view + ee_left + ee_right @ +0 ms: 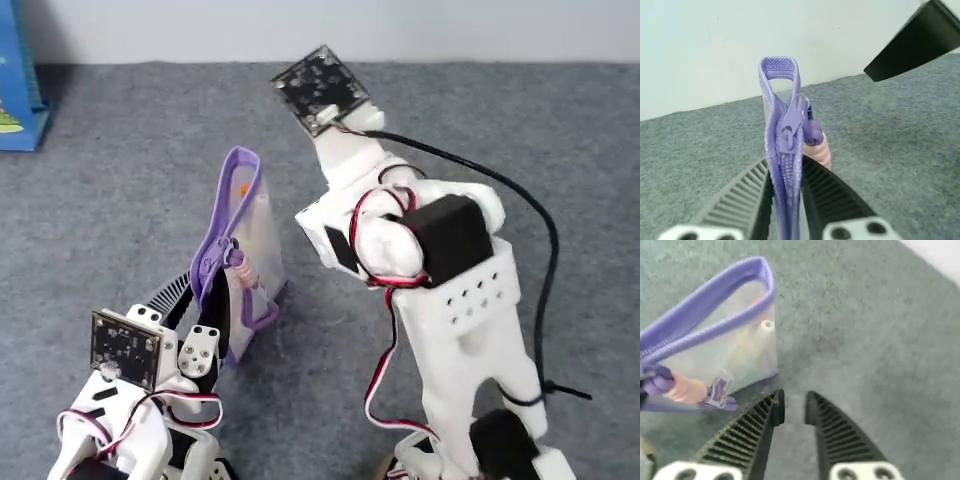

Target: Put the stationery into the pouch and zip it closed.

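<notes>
Pouch, clear plastic with purple fabric zip binding point(250, 240): stands upright on its edge, centre-left of the table, with its long axis running away from my left arm.

Contents: stationery point(765, 326). A white tube-like piece and something orange show through the wall. The plastic is cloudy, so these may be pens or markers, but I cannot itemise them. I judge the loading step done.

Fastening: purple zip slider point(787, 135) with a pink pull tab point(687, 387), sitting partway along the top. The teeth meet on the near side of the slider, and the far end gapes in a loop. I judge the zip roughly half closed. What is left is to draw the slider to the far end.

Left gripper point(785, 175): clamped on the zip edge at the near end of the pouch, holding it upright.

Right gripper point(792, 400): jaws a narrow gap apart with nothing between them. It is high over the floor covering, to the side of the pouch and apart from the pink pull tab.

Surface: grey carpet point(120, 180), short pile, covering the whole work area.

Room: white wall point(150, 30) along the far edge. A blue box point(15, 90) stands at the far left, well apart from the pouch.
</notes>
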Robot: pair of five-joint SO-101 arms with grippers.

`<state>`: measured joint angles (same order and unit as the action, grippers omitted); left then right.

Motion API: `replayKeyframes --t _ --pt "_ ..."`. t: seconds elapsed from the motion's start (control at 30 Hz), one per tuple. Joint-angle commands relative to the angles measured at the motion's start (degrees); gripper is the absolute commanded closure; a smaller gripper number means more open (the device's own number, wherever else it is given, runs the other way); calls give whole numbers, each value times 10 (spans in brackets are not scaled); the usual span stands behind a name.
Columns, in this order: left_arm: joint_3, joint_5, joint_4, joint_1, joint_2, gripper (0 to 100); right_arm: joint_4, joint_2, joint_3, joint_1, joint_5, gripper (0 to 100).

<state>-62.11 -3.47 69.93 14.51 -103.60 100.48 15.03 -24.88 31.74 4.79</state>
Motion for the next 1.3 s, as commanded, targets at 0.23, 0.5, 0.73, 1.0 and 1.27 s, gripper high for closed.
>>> replayKeyframes --t 0.23,0.5,0.73,1.0,1.27 --pt "7 4 9 -1 -6 991 22 51 81 108 -70 783" --pt "7 4 8 -1 -6 991 2 71 82 190 -91 783" --pt "7 4 8 -1 -6 991 -32 67 82 218 -91 783" --pt "7 4 9 -1 -6 991 -105 65 104 216 -85 797" --pt "7 4 9 -1 -6 991 -191 72 212 181 -42 884"
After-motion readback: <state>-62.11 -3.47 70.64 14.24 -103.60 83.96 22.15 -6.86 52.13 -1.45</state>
